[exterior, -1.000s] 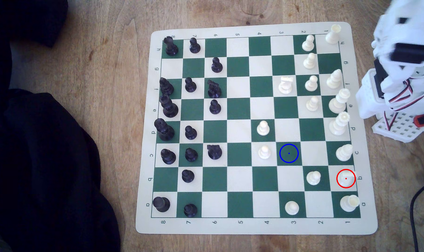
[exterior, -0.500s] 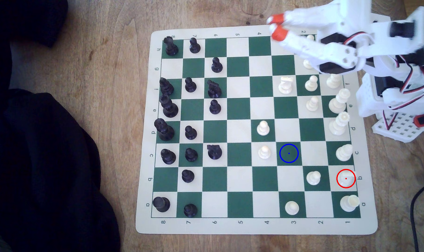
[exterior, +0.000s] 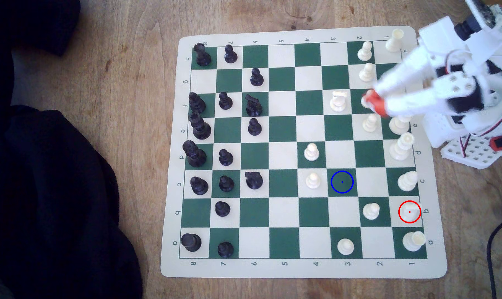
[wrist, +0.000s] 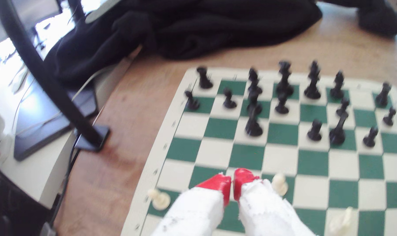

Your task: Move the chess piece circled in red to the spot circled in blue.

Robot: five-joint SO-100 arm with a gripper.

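Note:
The chess piece circled in red, a cream knight (exterior: 409, 212), stands on a pale square at the board's right edge in the exterior view. The spot circled in blue (exterior: 342, 181) is a bare dark green square, up and to the left of it. My gripper (exterior: 373, 103) hovers blurred over the cream pawns on the board's right side, well above the knight in the picture. In the wrist view its red fingertips (wrist: 220, 185) meet, so the gripper (wrist: 232, 182) is shut with nothing in it.
A cream pawn (exterior: 371, 211) stands between knight and spot. A bishop (exterior: 407, 181) and a rook (exterior: 413, 241) flank the knight. A second cream knight (exterior: 338, 101) stands left of my gripper. Black cloth (exterior: 57, 187) lies left; the arm's base (exterior: 473, 149) is right.
The arm unfolded from the right, reached to the board's far edge, then swung back right and down the picture; its red tips now sit over the cream pawns. No piece moved.

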